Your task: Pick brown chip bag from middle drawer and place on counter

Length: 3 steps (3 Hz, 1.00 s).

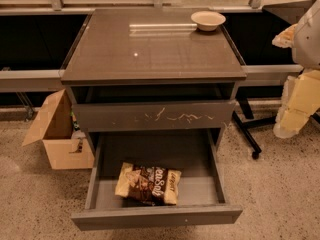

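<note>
Gripper (292, 119): pale cream, hanging off the counter's right edge, higher than the top and outside its front right corner, well apart from the cabinet.
Grip: fully open (it is clear of the bag).
Arm (307, 34): white and bulky, at the right border of the view above the gripper, beyond the right edge.
Counter (150, 49): glossy dark grey-brown slab with a thin edge, catching pale reflections near its back edge.
Bowl (208, 20): tan, upright, on the counter at the back right corner.
Upper drawer (150, 115): just under the front edge, its grey front marked with pale scratches, a dark gap above it.
Middle drawer (155, 216): pulled far out past the front edge, plain front panel, lighter grey floor showing.
Bag (148, 184): dark brown with cream ends and pale lettering, lying flat on the middle drawer's floor, toward the front panel and a little left of centre (crinkled, label up).
Box (57, 134): tan cardboard, on the floor outside the left edge, flap open, just beside the cabinet.
Black leg (247, 131): on the floor below the right edge, ending in a caster.
Floor (280, 194): pale, speckled.
</note>
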Available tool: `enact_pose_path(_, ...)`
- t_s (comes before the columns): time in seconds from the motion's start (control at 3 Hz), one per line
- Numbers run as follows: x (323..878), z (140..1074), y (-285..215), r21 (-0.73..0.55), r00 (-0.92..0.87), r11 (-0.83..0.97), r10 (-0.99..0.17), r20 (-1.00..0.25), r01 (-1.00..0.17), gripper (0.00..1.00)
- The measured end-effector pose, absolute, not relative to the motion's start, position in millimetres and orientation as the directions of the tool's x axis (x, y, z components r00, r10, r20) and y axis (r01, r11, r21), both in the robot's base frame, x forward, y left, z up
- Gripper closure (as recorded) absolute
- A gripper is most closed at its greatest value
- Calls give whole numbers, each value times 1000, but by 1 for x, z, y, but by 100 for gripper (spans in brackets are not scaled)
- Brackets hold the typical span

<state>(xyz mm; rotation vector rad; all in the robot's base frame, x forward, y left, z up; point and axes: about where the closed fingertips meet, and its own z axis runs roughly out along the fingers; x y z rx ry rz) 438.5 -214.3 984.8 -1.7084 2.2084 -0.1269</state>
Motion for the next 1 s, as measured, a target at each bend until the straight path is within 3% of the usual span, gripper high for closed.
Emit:
enact_pose_path(0.67,443,968,-204,-260,-191,260,-946,-261,-930,0)
enact_pose_path(1.0,452,909,-167,-194,-95,186,-912,-399,-963,0)
